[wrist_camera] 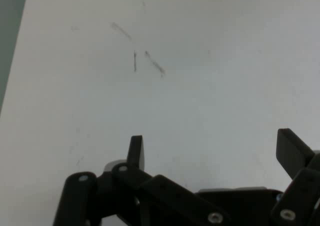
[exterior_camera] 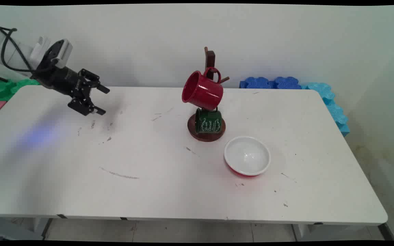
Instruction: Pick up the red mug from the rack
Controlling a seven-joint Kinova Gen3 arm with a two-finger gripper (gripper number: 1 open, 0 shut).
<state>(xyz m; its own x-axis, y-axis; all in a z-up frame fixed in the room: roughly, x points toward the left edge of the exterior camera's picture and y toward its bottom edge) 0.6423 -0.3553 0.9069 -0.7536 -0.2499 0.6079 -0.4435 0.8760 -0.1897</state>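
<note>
Main view: gripper (exterior_camera: 102,100) hangs over the table's (exterior_camera: 169,177) far-left part, tilted down and toward the right, fingers spread apart with nothing between them. Hand view agrees: two black fingertips (wrist_camera: 136,148) wide apart, only bare scuffed tabletop ahead. It touches nothing; nearest things are the scuff marks below it.

Well apart to the right stands one dark wooden mug stand (exterior_camera: 206,131). One red mug (exterior_camera: 202,91) hangs by its handle from an upper peg, mouth facing left. One green mug (exterior_camera: 209,121) with white lettering hangs lower, just over the base.

Just beside the base, front-right, sits one bowl (exterior_camera: 247,156), white inside, red outside, empty.

Blue foam blocks (exterior_camera: 323,99) lie behind the far-right corner; green ones (exterior_camera: 3,87) at far left.
</note>
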